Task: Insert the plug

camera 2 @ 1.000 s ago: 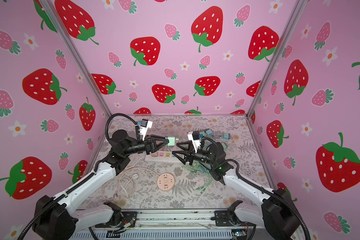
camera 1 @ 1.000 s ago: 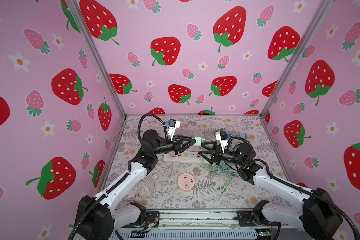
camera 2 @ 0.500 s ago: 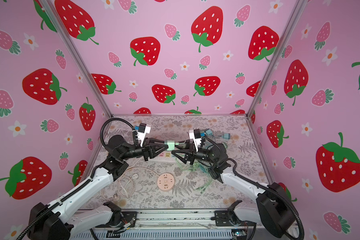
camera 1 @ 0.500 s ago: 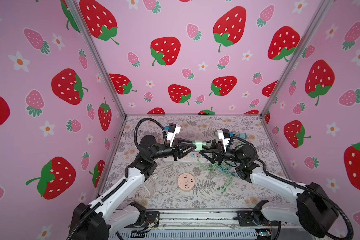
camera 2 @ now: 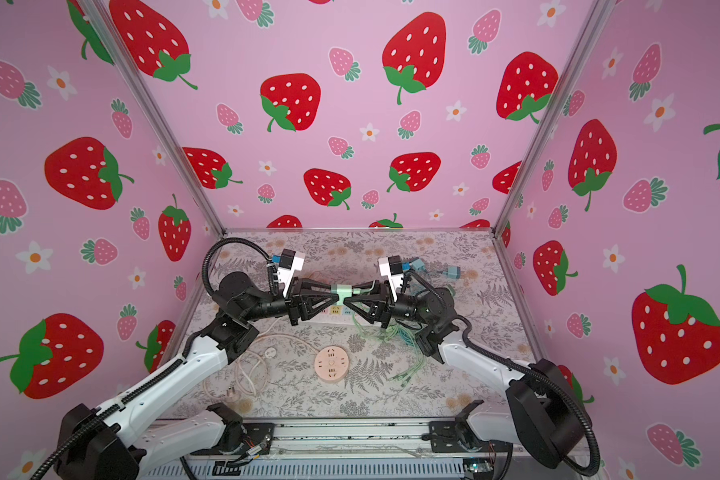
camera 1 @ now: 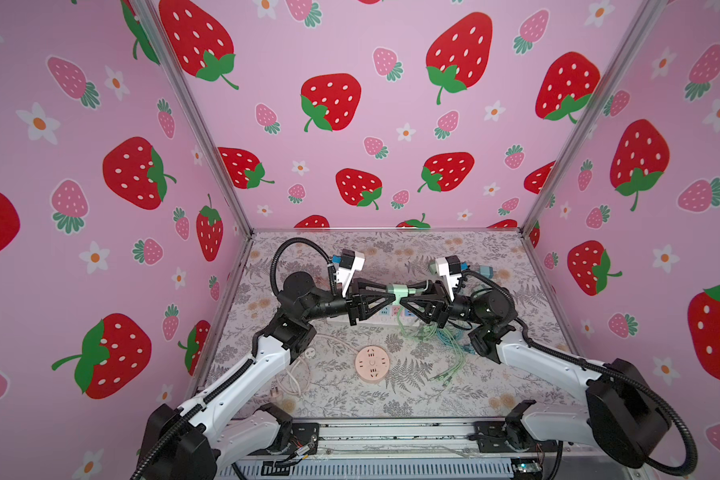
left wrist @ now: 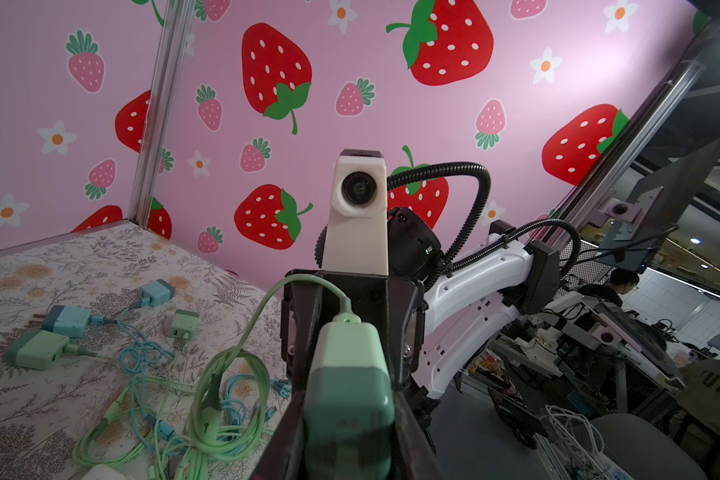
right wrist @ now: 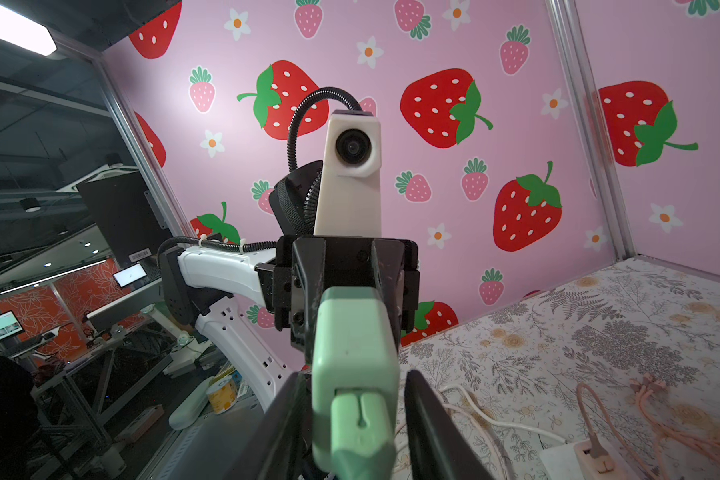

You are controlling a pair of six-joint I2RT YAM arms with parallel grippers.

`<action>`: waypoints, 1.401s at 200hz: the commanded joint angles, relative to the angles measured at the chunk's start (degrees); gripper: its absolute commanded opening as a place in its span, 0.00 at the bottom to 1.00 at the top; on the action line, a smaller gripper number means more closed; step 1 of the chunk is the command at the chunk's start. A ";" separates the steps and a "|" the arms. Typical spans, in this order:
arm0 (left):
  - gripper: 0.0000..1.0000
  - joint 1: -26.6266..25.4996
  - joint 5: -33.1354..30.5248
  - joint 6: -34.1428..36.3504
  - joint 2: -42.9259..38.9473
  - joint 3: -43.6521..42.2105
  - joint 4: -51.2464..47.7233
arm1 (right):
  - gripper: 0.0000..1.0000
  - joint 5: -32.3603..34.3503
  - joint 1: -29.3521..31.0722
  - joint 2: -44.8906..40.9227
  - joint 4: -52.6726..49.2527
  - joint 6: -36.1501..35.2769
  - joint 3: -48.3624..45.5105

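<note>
Pink strawberry walls (camera 1: 350, 50), flowered table (camera 1: 341, 399). Mint-green plug (camera 1: 398, 289) hangs in mid-air above the power strip (camera 1: 385, 311), at 12 o'clock from the round socket (camera 1: 372, 363) in a top view.

Left gripper (camera 1: 393, 293) reaches in from 9 o'clock. Its jaws are narrow and clamped on the plug's body, both fingers flush in the left wrist view.

Right gripper (camera 1: 405, 296) reaches in from 3 o'clock, jaws narrow about the cord end. The right wrist view shows a sliver of gap at one finger, so a firm grip cannot be told.

Prongs are not seen. Green cord (left wrist: 262, 307) loops down to the tangle (camera 1: 437, 336) at 4 o'clock.

Judgement: the step in hand is a hand-over. To do it well:
- The right jaws seat square on the flat sides and bite before the left lets go.
- Neither arm pulls while both hold.
- The cord has slack so it does not twist the plug.
- The prongs end up clear of the fingers, facing the strip.
</note>
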 commanded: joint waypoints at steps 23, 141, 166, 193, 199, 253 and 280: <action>0.00 -0.34 0.71 1.07 -0.03 0.28 1.23 | 0.30 -1.59 -0.06 0.16 3.65 1.34 2.25; 0.50 -0.18 -3.14 4.24 -1.20 3.19 -9.28 | 0.08 -0.46 -0.10 -2.15 -7.48 -6.33 3.84; 0.56 0.09 -2.96 4.38 -1.46 3.23 -9.75 | 0.07 0.09 -0.16 -3.02 -10.01 -7.94 3.84; 0.57 0.27 -2.99 5.03 -2.57 2.96 -11.09 | 0.07 1.14 -0.36 -3.97 -14.30 -11.06 4.12; 0.57 0.31 -3.01 5.47 -3.00 2.90 -11.72 | 0.07 1.18 -0.48 -4.32 -15.24 -11.94 4.33; 0.63 0.76 -4.51 10.61 -8.99 -1.00 -19.41 | 0.06 3.63 -1.53 -4.58 -29.78 -21.23 13.26; 0.69 0.90 -7.45 12.33 -13.65 -4.12 -23.96 | 0.06 3.72 -2.83 -2.75 -35.51 -25.05 18.55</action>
